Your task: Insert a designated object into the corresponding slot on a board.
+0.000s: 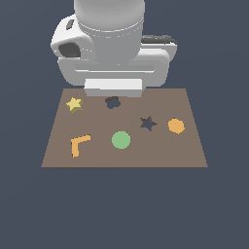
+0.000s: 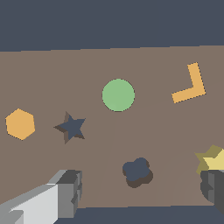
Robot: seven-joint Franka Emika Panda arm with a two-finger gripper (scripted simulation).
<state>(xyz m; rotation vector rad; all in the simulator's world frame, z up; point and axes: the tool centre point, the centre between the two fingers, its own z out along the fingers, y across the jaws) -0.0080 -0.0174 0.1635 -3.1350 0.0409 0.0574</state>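
The pale-yellow star block [image 1: 74, 103] lies on the brown board [image 1: 121, 158] near its far corner on the exterior view's left. The dark star-shaped slot [image 1: 148, 123] is toward the exterior view's right, beside the orange hexagon. The arm's white hand [image 1: 114, 86] hangs over the board's far edge and hides its own fingers. In the wrist view my gripper [image 2: 142, 189] is open and empty. One finger [image 2: 213, 188] is just beside the star block [image 2: 214, 159], which is partly cut off. The slot [image 2: 71, 127] lies apart from it.
A dark clover-shaped cutout [image 1: 112, 102] lies between the fingers in the wrist view [image 2: 138, 171]. Also on the board are a green disc [image 1: 121, 140], an orange L-shaped piece [image 1: 79, 144] and an orange hexagon [image 1: 176, 126]. Dark floor surrounds the board.
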